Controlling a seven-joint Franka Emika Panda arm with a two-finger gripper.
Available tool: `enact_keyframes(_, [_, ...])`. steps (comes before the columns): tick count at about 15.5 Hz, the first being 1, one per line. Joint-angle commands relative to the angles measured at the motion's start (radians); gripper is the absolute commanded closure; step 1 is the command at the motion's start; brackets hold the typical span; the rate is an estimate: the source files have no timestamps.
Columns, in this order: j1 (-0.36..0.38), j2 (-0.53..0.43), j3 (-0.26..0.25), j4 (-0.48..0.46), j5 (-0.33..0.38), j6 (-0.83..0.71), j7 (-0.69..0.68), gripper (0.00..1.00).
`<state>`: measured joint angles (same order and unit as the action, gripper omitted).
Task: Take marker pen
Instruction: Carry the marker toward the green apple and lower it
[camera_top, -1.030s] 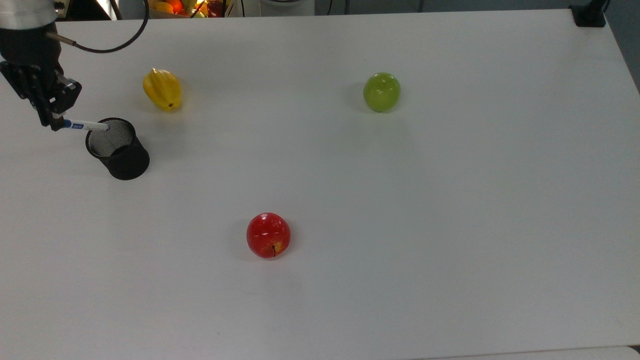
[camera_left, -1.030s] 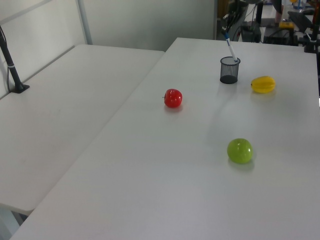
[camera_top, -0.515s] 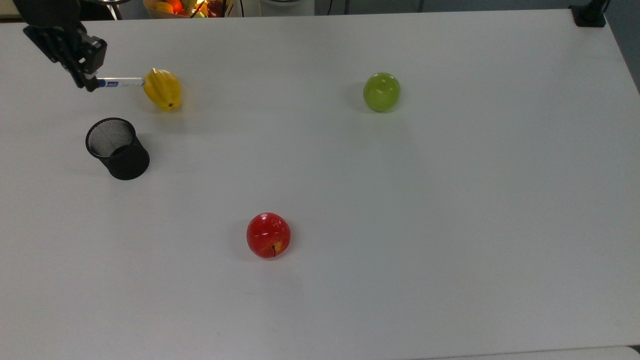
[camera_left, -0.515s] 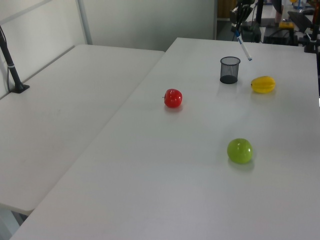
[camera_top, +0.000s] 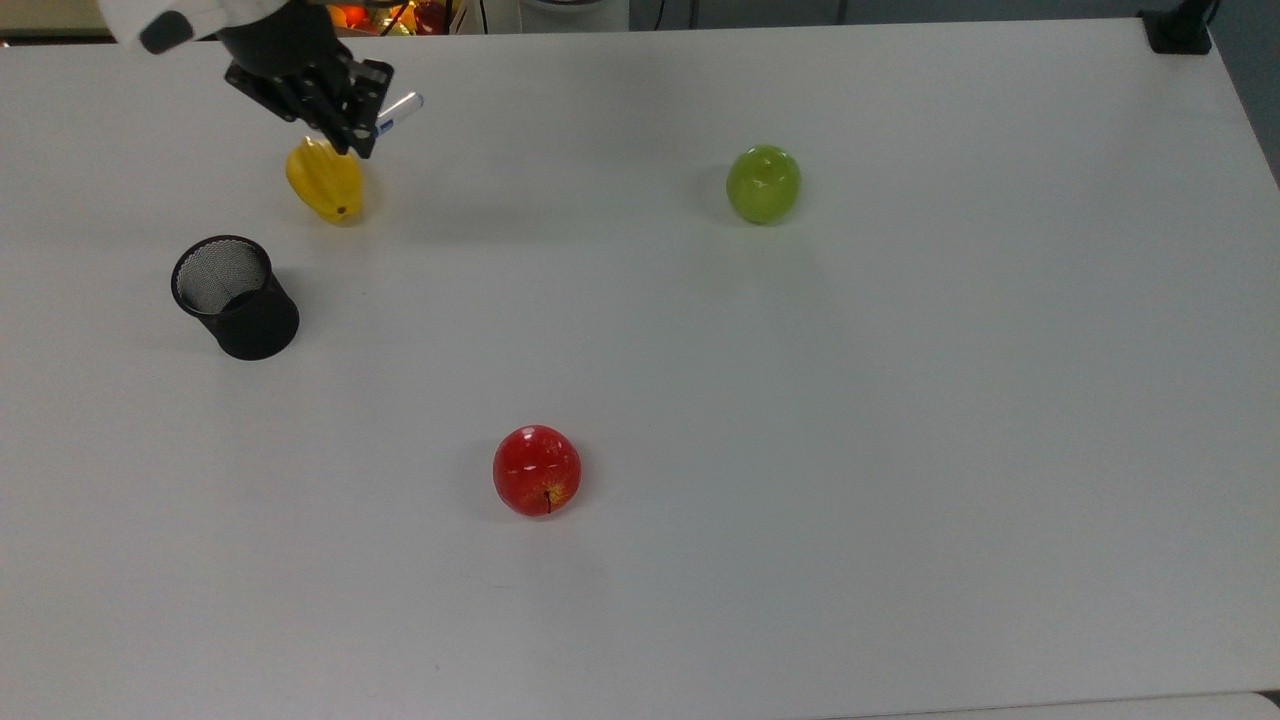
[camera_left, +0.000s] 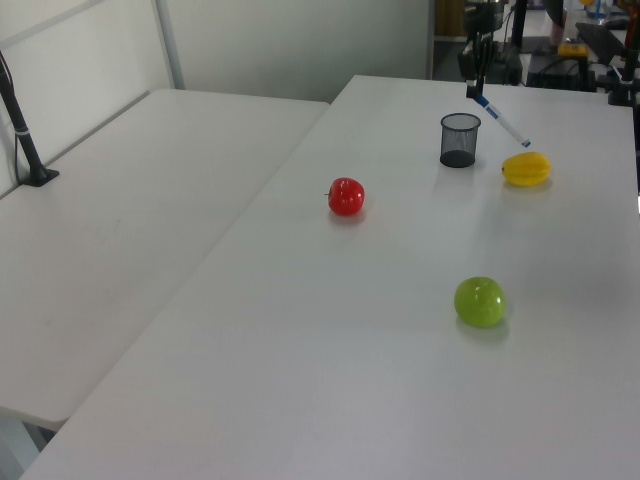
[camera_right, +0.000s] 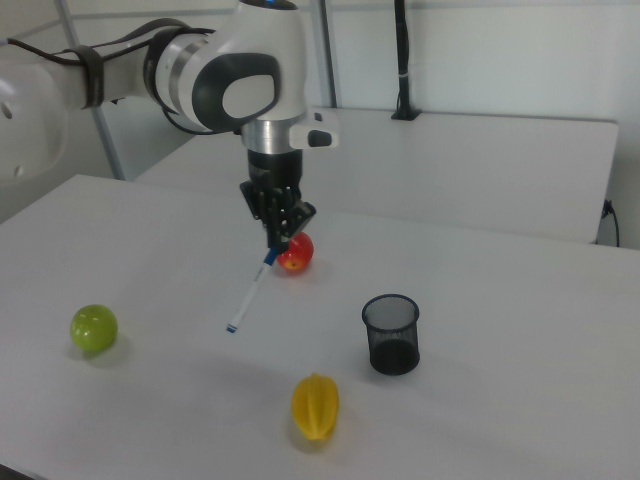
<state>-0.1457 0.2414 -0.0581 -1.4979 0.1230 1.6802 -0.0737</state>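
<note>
Clamped by its blue-capped end in the gripper (camera_right: 277, 240) at upper centre of the right view, marker pen (camera_right: 250, 291) hanging clear of the table, long axis slanting down-left from the fingers, above the yellow fruit (camera_right: 315, 405).

The marker pen (camera_top: 398, 110) is held clamped in the claw (camera_top: 366, 132), with the yellow fruit (camera_top: 325, 180) lying on the table well below the claw.
</note>
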Motion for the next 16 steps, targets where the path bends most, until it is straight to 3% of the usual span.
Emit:
enact_keyframes(1, [0.084,-0.019,-0.011,-0.033,0.018,-0.082,-0.035,0.91])
enact_keyframes(16, [0.281,0.194,-0.012,-0.068,-0.019,-0.128,-0.060,0.90])
